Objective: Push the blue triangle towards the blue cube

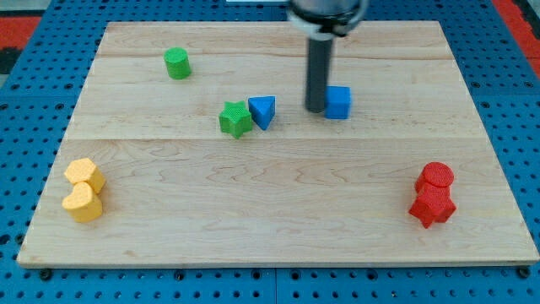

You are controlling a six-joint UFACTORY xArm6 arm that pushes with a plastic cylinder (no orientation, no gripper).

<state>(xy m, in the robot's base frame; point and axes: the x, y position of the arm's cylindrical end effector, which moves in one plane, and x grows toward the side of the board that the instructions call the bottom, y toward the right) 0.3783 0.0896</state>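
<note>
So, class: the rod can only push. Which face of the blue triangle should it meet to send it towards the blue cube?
Meet the blue triangle on its view's-left face. The blue cube lies to the view's right. The green star touches that side, so slip in carefully. My tip sits between triangle and cube.

The bench [278, 194] is pale wood, its planks joined lengthwise, with fine grain showing and a smooth, lightly satin finish. Around its edges lies a blue perforated surface [34, 93] that looks like moulded plastic. The rod [318, 72] is dark and matt, and looks like metal or hard plastic. The blue triangle [262, 111], blue cube [338, 102], green star [235, 119] and green cylinder [177, 63] all look like matt plastic with faintly ribbed sides, as do the yellow blocks [83, 191] and red blocks [434, 195] near the bench's lower corners.
</note>
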